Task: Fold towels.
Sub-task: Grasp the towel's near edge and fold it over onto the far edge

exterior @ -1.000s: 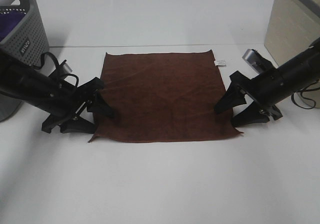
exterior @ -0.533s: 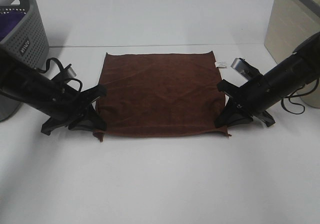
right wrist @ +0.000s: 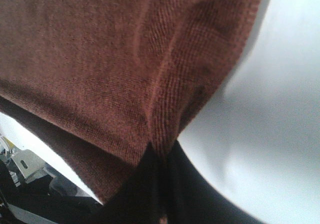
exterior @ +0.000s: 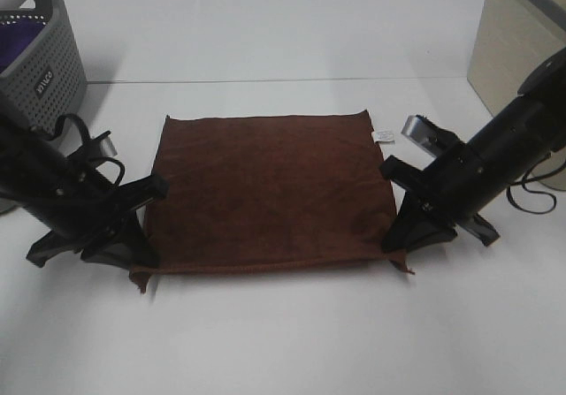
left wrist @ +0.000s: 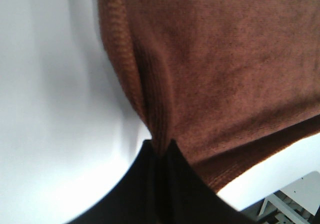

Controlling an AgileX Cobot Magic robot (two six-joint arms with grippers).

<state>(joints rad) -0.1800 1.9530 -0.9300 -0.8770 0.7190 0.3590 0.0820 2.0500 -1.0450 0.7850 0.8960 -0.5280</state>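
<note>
A dark brown towel [exterior: 270,192] lies on the white table, its near edge lifted at both front corners. My left gripper [exterior: 141,255] is shut on the towel's front left corner; the left wrist view shows the cloth [left wrist: 200,83] pinched between the shut fingers [left wrist: 160,159]. My right gripper [exterior: 393,243] is shut on the front right corner; the right wrist view shows the cloth [right wrist: 110,58] pinched in the shut fingers [right wrist: 162,161]. A small white label [exterior: 386,135] sticks out at the towel's far right edge.
A grey perforated basket [exterior: 40,55] with purple cloth inside stands at the back left. A beige box [exterior: 517,41] stands at the back right. The white table [exterior: 283,342] stretches in front of the towel.
Both grippers have closed on the front corners and pulled the towel toward the table's near side; the left arm has moved left and nearer.
</note>
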